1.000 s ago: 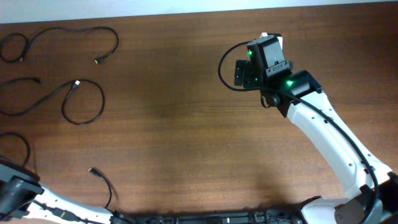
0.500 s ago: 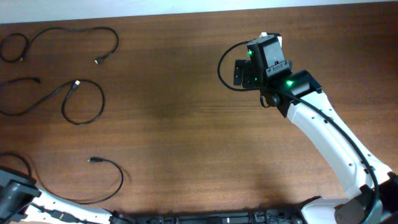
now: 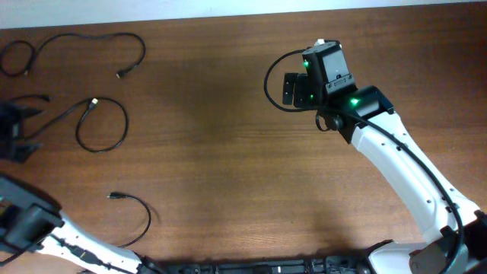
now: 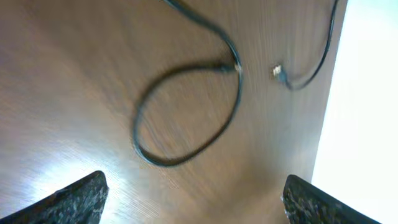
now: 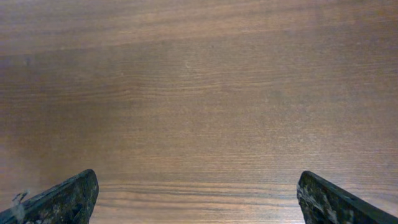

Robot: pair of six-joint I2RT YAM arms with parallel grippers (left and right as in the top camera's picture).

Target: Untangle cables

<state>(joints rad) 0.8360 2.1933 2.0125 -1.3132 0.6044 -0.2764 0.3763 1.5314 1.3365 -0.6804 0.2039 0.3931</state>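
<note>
Three black cables lie apart on the left of the wooden table. The top cable (image 3: 84, 36) runs along the far edge. The middle cable (image 3: 103, 125) forms a loop, and the bottom cable (image 3: 137, 209) curves near the front edge. My left gripper (image 3: 23, 125) hovers open at the table's left edge, over the middle cable's left end. The left wrist view shows that loop (image 4: 186, 112) and the top cable's plug (image 4: 278, 71) ahead of the empty left gripper (image 4: 196, 202). My right gripper (image 3: 293, 89) hangs open over bare wood, and the right wrist view shows it (image 5: 199, 202) empty.
The table's far edge (image 3: 228, 11) meets a white surface, seen also as the white strip (image 4: 367, 112) in the left wrist view. The right arm (image 3: 403, 167) reaches in from the front right corner. A black robot lead (image 3: 268, 84) loops beside the right gripper.
The left gripper opened and let go of the bottom cable, which settled flat with a wider curve. The left arm then swung up to the middle cable. The right arm barely moved.
</note>
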